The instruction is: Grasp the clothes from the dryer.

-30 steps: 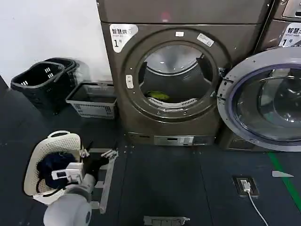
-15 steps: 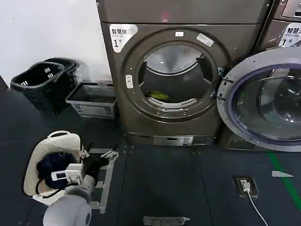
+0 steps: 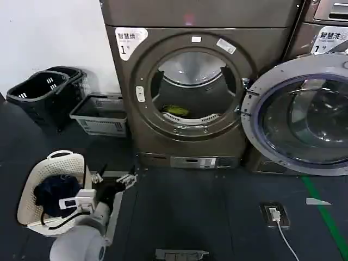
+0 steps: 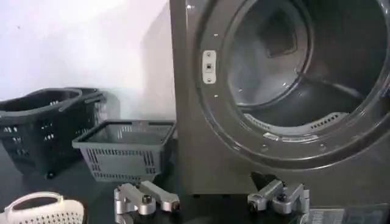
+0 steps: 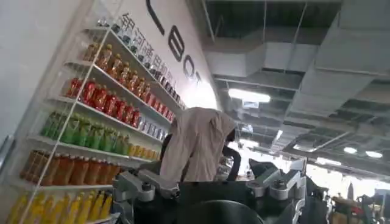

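On the dark floor at the left, the left gripper [image 3: 113,178] hangs released and empty beside the white basket [image 3: 51,163]. The dryer [image 3: 190,87] has slid leftward in the head view since a moment ago, suggesting the approach is underway. The clothes [image 3: 175,110] lie on the drum floor, well beyond reach. The right gripper [image 5: 207,185] is splayed, pointing away at shelves.

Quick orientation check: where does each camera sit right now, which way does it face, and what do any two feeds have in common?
Head view: high, facing forward and down at the dryer with the clothes inside; left claw low beside the white basket.
Left wrist view: low, facing the dryer's port; left claw open.
Right wrist view: aimed up, away from the dryer, at drink shelves and ceiling; right claw open.
Head and left wrist share dryer, grey basket.
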Motion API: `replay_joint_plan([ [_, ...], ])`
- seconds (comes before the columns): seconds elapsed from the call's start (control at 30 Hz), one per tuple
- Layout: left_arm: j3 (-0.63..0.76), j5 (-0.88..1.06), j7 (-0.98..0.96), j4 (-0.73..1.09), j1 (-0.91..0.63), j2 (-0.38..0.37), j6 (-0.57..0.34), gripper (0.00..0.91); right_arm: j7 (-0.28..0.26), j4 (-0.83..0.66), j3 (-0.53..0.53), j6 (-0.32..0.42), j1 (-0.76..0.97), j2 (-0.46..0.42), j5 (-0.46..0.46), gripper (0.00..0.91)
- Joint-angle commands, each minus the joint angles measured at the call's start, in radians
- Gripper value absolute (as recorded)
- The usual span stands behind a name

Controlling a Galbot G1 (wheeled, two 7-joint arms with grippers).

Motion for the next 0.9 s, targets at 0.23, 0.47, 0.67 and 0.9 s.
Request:
replay_joint_plan([
  [0.23, 0.000, -0.011, -0.002, 0.001, 0.000, 0.002, 0.049, 0.907, 0.000, 0.001, -0.002, -0.001, 0.004, 0.002, 0.001, 0.907],
  [0.47, 0.008, -0.016, -0.003, 0.009, -0.005, 0.000, 0.049, 0.907, -0.001, -0.005, 0.002, -0.002, 0.003, 0.003, 0.000, 0.907],
  [0.67, 0.009, -0.012, -0.002, 0.012, -0.003, -0.001, 0.049, 0.907, -0.001, -0.006, -0.003, -0.002, 0.007, 0.006, -0.001, 0.907],
  [0.9, 0.010, -0.014, 0.000, 0.003, -0.005, -0.001, 0.049, 0.907, -0.003, -0.004, -0.007, -0.003, 0.009, 0.009, -0.001, 0.907],
])
